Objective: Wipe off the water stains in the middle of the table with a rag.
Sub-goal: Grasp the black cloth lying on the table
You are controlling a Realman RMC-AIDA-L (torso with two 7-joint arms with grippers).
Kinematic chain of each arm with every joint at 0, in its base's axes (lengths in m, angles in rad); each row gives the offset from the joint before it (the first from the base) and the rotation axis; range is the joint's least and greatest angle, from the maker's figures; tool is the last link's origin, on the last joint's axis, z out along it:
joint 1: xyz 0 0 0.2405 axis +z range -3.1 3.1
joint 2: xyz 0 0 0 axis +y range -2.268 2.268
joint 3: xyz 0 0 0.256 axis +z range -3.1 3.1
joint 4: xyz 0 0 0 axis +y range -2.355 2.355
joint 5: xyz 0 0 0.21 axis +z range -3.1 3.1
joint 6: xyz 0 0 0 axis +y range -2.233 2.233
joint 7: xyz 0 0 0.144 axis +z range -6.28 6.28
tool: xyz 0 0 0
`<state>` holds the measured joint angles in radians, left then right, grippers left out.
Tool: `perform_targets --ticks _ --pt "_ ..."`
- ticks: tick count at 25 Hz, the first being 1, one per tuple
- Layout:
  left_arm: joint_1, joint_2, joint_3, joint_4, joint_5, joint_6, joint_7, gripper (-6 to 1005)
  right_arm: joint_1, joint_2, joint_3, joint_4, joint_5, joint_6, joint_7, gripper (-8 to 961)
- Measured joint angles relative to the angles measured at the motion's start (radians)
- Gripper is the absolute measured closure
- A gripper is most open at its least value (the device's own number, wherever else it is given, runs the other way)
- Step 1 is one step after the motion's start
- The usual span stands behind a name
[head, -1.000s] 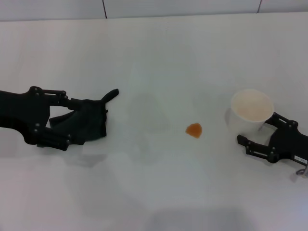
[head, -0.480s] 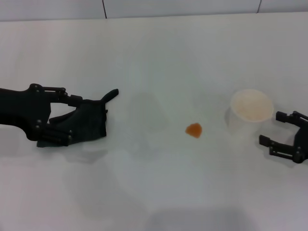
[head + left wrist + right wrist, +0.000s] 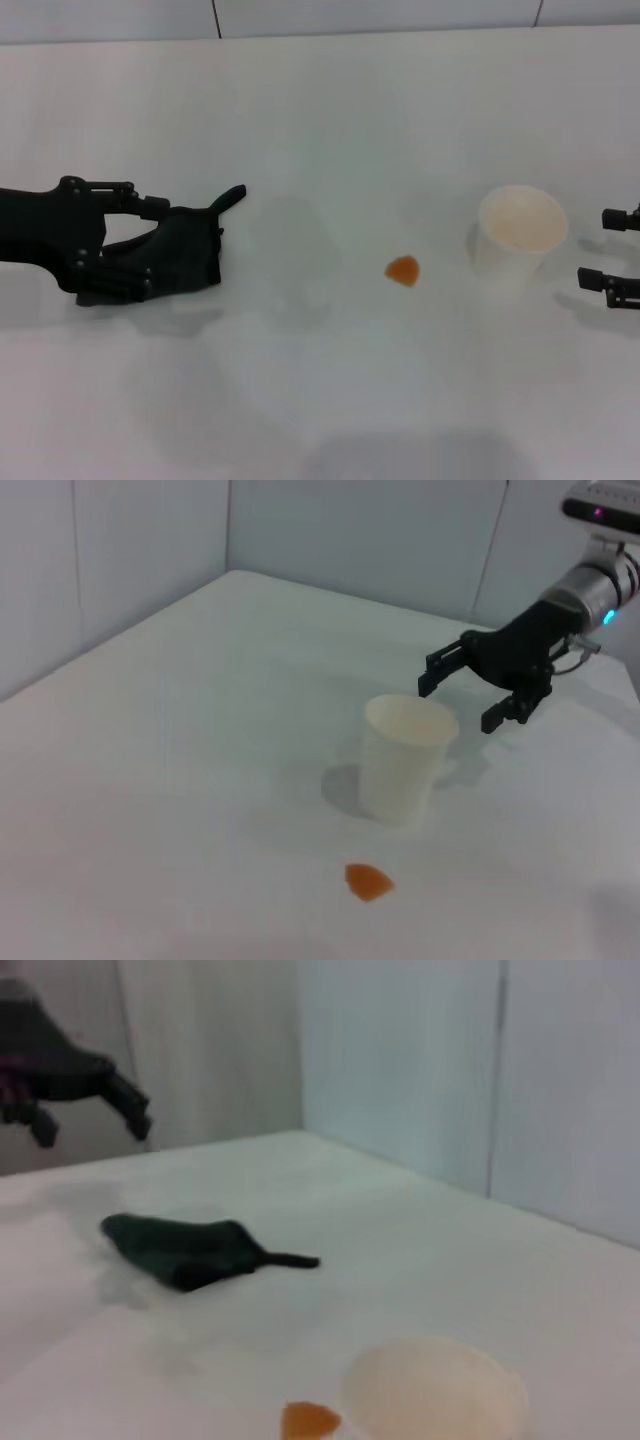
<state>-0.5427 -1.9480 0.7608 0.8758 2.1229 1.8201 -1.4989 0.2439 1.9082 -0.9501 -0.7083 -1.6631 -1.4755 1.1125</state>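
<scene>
A: Status on the wipe?

B: Not started, as far as you can see. Stain (image 3: 403, 270) is intact, mid table (image 3: 330, 110), orange-brown blot w/ crisp outline, no smearing. Rag (image 3: 185, 255) lies well apart from it, on the robot's left side, flat on the surface w/ its pointed corner toward the middle.

A: Left gripper?

B: Left gripper (image 3: 140, 250) is over the rag, fingers spread either side of the cloth, not pinching it. In the right wrist view the rag (image 3: 185, 1250) lies alone w/ the gripper (image 3: 85, 1095) above it, so no grab yet. You've got pickup, carry and wipe all left to do.

A: Anything in the way?

B: One white cup (image 3: 522, 235), just beside the stain on the right side, near but not touching. Path from rag to stain looks bare. Keep your strokes short so the cloth doesn't clip the cup.

A: Right arm?

B: Right gripper (image 3: 485, 685) is at the table's right edge behind the cup, fingers spread, empty, off the cup. Looks to be moving.
</scene>
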Motion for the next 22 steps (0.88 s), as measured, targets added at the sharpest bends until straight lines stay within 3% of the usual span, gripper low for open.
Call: perform_targets --ticks 3,10,13,16,22 --pt "0.002 -0.003 0.000 0.000 -0.002 -0.007 0.000 123 0.030 -0.015 0.001 -0.078 -0.063 -0.044 0.088 122" --pt "0.005 -0.007 0.000 0.001 -0.002 -0.010 -0.002 123 0.168 -0.076 0.003 -0.102 -0.108 -0.173 0.226 122" --pt "0.006 -0.006 0.000 0.005 0.001 -0.010 -0.013 123 0.216 -0.087 0.003 -0.107 -0.129 -0.206 0.263 123" --pt "-0.001 -0.001 0.000 0.007 0.017 -0.011 -0.034 123 0.265 -0.085 -0.002 -0.123 -0.174 -0.222 0.298 123" --pt "-0.023 0.002 0.004 0.042 0.087 -0.023 -0.093 123 0.337 -0.043 -0.007 -0.158 -0.268 -0.232 0.333 124"
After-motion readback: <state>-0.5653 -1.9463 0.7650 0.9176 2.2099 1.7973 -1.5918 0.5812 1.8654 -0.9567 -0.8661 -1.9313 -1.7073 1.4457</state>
